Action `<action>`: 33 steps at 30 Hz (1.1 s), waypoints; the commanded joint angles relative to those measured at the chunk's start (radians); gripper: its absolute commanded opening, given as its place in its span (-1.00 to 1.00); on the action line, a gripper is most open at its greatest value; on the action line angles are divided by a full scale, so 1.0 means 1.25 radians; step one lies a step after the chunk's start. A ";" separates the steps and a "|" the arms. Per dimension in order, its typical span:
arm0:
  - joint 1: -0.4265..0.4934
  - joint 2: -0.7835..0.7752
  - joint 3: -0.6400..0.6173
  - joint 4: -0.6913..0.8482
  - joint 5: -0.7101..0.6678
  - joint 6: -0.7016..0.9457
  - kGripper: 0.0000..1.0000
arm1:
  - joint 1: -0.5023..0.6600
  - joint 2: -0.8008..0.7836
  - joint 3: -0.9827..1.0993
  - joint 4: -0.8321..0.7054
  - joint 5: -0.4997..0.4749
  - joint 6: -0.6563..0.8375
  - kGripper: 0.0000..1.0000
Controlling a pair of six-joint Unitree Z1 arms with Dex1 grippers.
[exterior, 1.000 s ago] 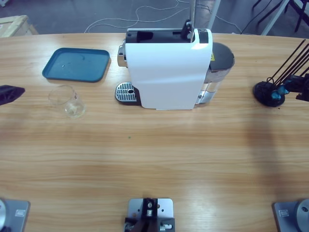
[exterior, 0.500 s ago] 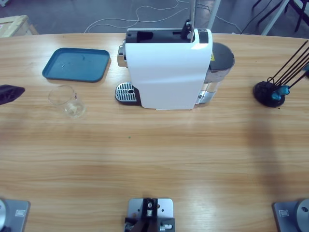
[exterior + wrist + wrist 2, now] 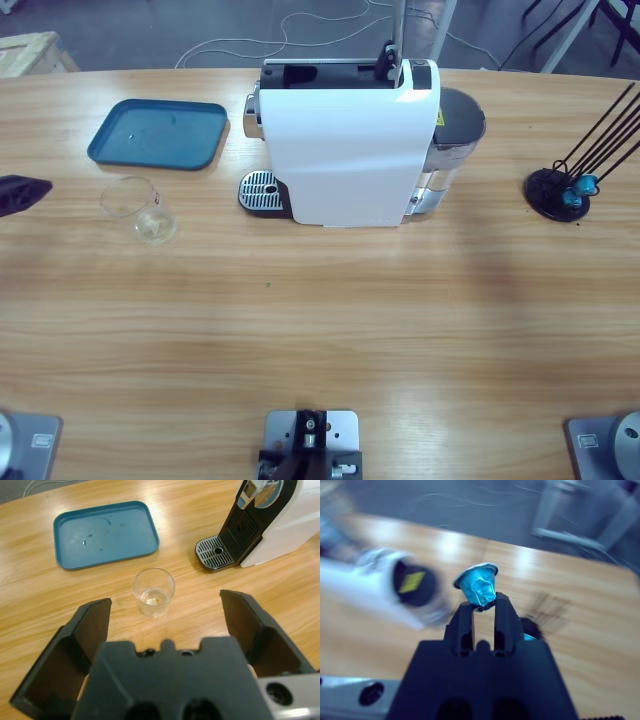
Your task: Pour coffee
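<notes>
A clear glass (image 3: 140,210) stands on the table left of the white coffee machine (image 3: 350,140), with no coffee in it. In the left wrist view the glass (image 3: 153,592) stands upright ahead of my left gripper (image 3: 165,602), whose jaws are wide open and apart from it. In the high view only the left gripper's black tip (image 3: 20,192) shows, at the left edge. My right gripper (image 3: 483,605) is shut on a blue capsule (image 3: 479,586), held up in the air. The right arm is out of the high view.
A teal tray (image 3: 158,133) lies behind the glass. The machine's drip grid (image 3: 262,190) faces left and its water tank (image 3: 455,130) is on the right. A black capsule stand (image 3: 558,192) with blue capsules and thin rods stands at the far right.
The right gripper, at the capsule stand a second ago, has left the high view past the right edge. The left gripper's tip has stayed where it was.
</notes>
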 commanded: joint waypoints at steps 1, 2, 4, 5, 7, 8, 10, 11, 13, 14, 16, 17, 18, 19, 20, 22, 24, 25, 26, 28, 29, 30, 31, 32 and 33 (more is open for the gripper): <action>0.005 -0.017 0.034 -0.014 0.008 0.005 0.87 | 0.274 0.124 -0.034 0.019 0.234 -0.123 -1.00; 0.006 -0.018 0.035 -0.015 0.007 0.005 0.87 | 0.287 0.161 -0.049 0.019 0.248 -0.141 -1.00; 0.006 -0.019 0.035 -0.015 0.007 0.005 0.87 | 0.294 0.234 -0.088 0.016 0.253 -0.174 -1.00; 0.006 -0.020 0.035 -0.015 0.007 0.005 0.87 | 0.293 0.267 -0.113 0.014 0.257 -0.194 -1.00; 0.006 -0.021 0.035 -0.015 0.007 0.005 0.87 | 0.294 0.340 -0.177 0.014 0.272 -0.236 -1.00; 0.006 -0.022 0.035 -0.015 0.007 0.005 0.87 | 0.294 0.376 -0.210 0.015 0.286 -0.257 -1.00; 0.006 -0.023 0.037 -0.015 0.007 0.005 0.87 | 0.293 0.434 -0.270 0.015 0.311 -0.305 -1.00; 0.006 -0.024 0.037 -0.015 0.007 0.005 0.87 | 0.294 0.464 -0.302 0.015 0.320 -0.337 -1.00; 0.006 -0.026 0.038 -0.015 0.008 0.005 0.87 | 0.294 0.511 -0.355 0.020 0.318 -0.360 -1.00; 0.006 -0.027 0.038 -0.015 0.008 0.005 0.87 | 0.294 0.532 -0.376 0.024 0.312 -0.369 -1.00; 0.006 -0.029 0.038 -0.015 0.008 0.005 0.87 | 0.293 0.566 -0.397 0.027 0.294 -0.387 -1.00; 0.006 -0.030 0.038 -0.015 0.008 0.005 0.87 | 0.293 0.578 -0.401 0.030 0.284 -0.396 -1.00; 0.006 -0.030 0.039 -0.016 0.008 0.005 0.87 | 0.294 0.587 -0.401 0.033 0.271 -0.402 -1.00; 0.006 -0.030 0.039 -0.016 0.008 0.005 0.87 | 0.294 0.596 -0.401 0.037 0.247 -0.404 -1.00; 0.006 -0.030 0.039 -0.016 0.007 0.005 0.87 | 0.294 0.604 -0.401 0.041 0.227 -0.406 -1.00; 0.006 -0.031 0.039 -0.016 0.007 0.005 0.87 | 0.294 0.613 -0.401 0.044 0.202 -0.409 -1.00; 0.006 -0.030 0.040 -0.017 0.007 0.005 0.87 | 0.293 0.619 -0.408 0.043 0.179 -0.416 -1.00; 0.006 -0.030 0.040 -0.017 0.007 0.005 0.87 | 0.294 0.623 -0.414 0.044 0.171 -0.419 -1.00; 0.006 -0.030 0.040 -0.018 0.007 0.005 0.87 | 0.294 0.627 -0.421 0.044 0.163 -0.421 -1.00; 0.006 -0.030 0.040 -0.018 0.007 0.005 0.87 | 0.292 0.637 -0.436 0.044 0.146 -0.422 -1.00; 0.006 -0.030 0.040 -0.018 0.007 0.005 0.87 | 0.291 0.640 -0.444 0.044 0.141 -0.423 -1.00; 0.006 -0.030 0.040 -0.018 0.007 0.005 0.87 | 0.290 0.645 -0.453 0.044 0.136 -0.423 -1.00; 0.006 -0.030 0.041 -0.018 0.007 0.005 0.87 | 0.289 0.649 -0.461 0.044 0.134 -0.423 -1.00; 0.006 -0.031 0.041 -0.018 0.007 0.005 0.87 | 0.289 0.654 -0.468 0.044 0.133 -0.423 -1.00; 0.006 -0.031 0.041 -0.018 0.007 0.005 0.87 | 0.289 0.661 -0.476 0.047 0.133 -0.423 -1.00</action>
